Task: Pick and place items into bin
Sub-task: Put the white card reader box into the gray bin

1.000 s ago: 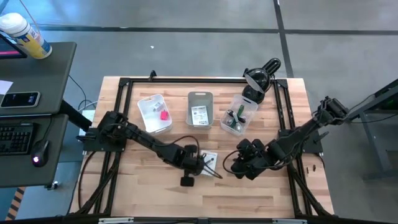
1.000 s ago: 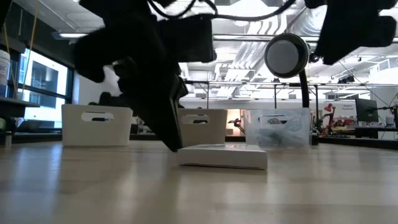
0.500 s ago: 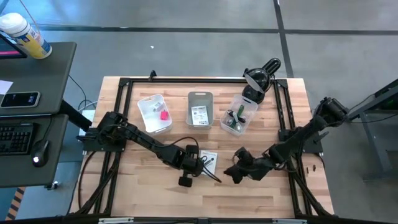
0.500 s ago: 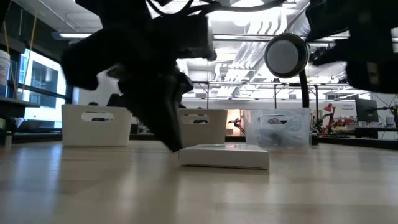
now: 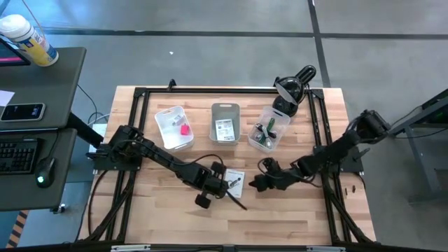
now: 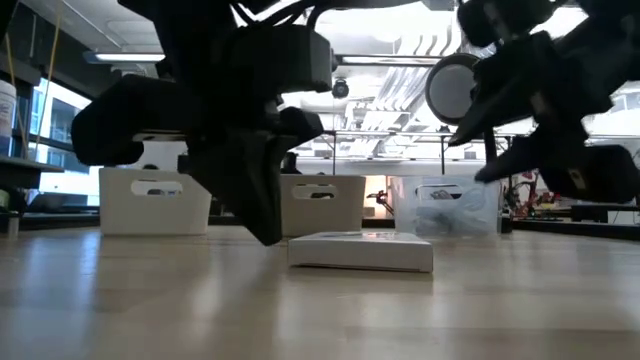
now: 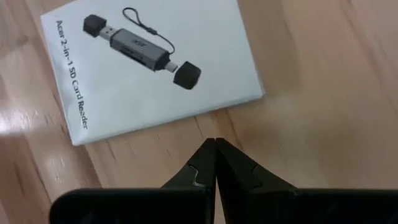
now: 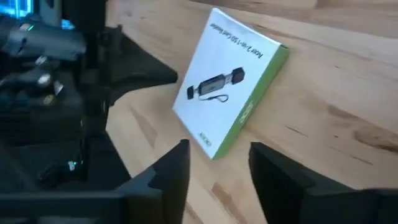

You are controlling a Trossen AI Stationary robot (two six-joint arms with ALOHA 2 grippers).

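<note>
We have a flat white card-reader box (image 5: pixel 234 180) lying face up on the wooden table (image 5: pixel 294 217), between our two hands and well short of the three bins at the far side: a white bin (image 5: pixel 173 127) with a pink block (image 5: pixel 185 129), a grey bin (image 5: pixel 225 122) with a printed card, and a clear bin (image 5: pixel 268 129) with green and dark bits. Our left hand (image 7: pixel 215 163) has its fingers pinched together on nothing, tips down on the table just beside one long edge of the box. Our right hand (image 8: pixel 214 177) stands with its fingers parted and empty, near the box's green-edged side, not touching. We judge the box light, stiff cardboard with a smooth printed face, likely to slide on the wood if we push it. It lies too low for an easy top pinch, so we would take it across its thin edges, perhaps bracing it against the left hand.
</note>
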